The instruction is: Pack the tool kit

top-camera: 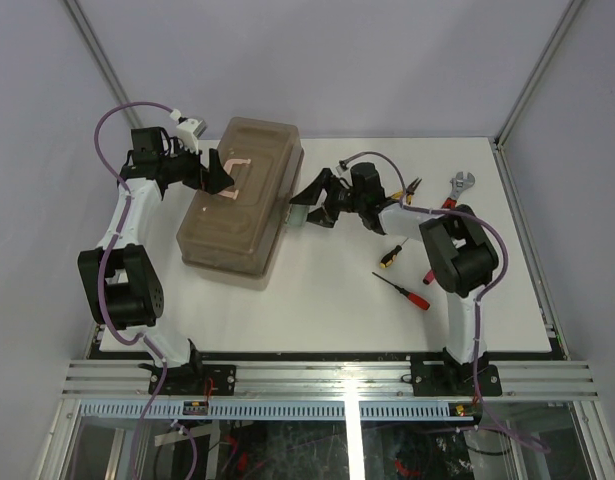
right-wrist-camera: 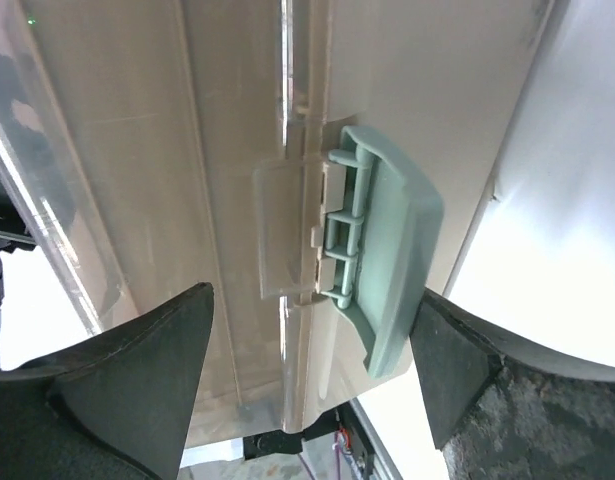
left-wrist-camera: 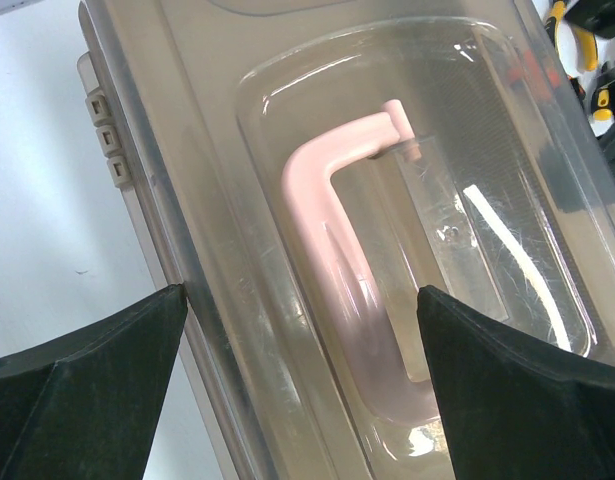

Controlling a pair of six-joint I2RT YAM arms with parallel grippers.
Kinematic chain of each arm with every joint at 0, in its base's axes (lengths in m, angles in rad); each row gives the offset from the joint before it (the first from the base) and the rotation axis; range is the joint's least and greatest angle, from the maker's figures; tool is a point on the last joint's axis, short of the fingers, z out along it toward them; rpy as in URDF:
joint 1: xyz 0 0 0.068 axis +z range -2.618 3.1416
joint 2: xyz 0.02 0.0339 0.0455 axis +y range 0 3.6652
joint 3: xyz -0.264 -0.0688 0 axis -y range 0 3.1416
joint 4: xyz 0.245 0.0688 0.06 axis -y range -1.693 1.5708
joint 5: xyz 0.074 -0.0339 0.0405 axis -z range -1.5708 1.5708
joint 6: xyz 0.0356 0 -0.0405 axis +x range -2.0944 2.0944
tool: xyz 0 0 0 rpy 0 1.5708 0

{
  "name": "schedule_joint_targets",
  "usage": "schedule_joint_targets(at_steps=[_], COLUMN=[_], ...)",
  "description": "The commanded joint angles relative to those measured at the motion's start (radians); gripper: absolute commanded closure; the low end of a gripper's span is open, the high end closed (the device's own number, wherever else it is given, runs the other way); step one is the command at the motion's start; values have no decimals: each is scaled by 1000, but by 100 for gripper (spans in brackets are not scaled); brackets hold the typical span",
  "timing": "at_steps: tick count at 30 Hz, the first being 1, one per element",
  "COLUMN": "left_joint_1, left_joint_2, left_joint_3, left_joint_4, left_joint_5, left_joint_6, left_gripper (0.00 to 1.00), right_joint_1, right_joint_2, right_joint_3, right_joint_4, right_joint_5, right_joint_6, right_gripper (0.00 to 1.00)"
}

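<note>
The translucent tan toolbox (top-camera: 237, 215) lies closed at the table's left centre. My left gripper (top-camera: 219, 178) is over its lid (left-wrist-camera: 207, 150); the fingers straddle the pink handle (left-wrist-camera: 332, 250) and the lid's edge, gripper centre (left-wrist-camera: 302, 380), holding the box. My right gripper (top-camera: 305, 200) is open at the box's right side, centre (right-wrist-camera: 312, 370), one finger on each side of the pale green latch (right-wrist-camera: 387, 260), which stands out from the wall (right-wrist-camera: 137, 150). Pliers (top-camera: 412, 190), a wrench (top-camera: 462, 185) and two screwdrivers (top-camera: 391, 256) (top-camera: 407, 293) lie loose to the right.
The right arm's body (top-camera: 457, 250) stands among the loose tools. The yellow pliers handles (left-wrist-camera: 577, 40) show past the lid in the left wrist view. The white table ends at a metal rail (top-camera: 327, 375) in front and grey walls behind.
</note>
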Motion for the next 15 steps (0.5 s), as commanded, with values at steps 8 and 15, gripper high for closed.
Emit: schedule_joint_targets(at_steps=[8, 15], left_joint_1=[-60, -139], left_joint_2=[42, -24], left_joint_3=[-1, 90], left_joint_4=[-410, -418], left_joint_5=[-196, -234], left_joint_6=[63, 8], left_gripper=[8, 8], right_joint_1=[-45, -58], right_joint_2=[-243, -275], right_joint_3=[61, 99], right_joint_4=[-419, -504], right_joint_5=[138, 127], right_joint_6=[-309, -380], right_gripper=[15, 15])
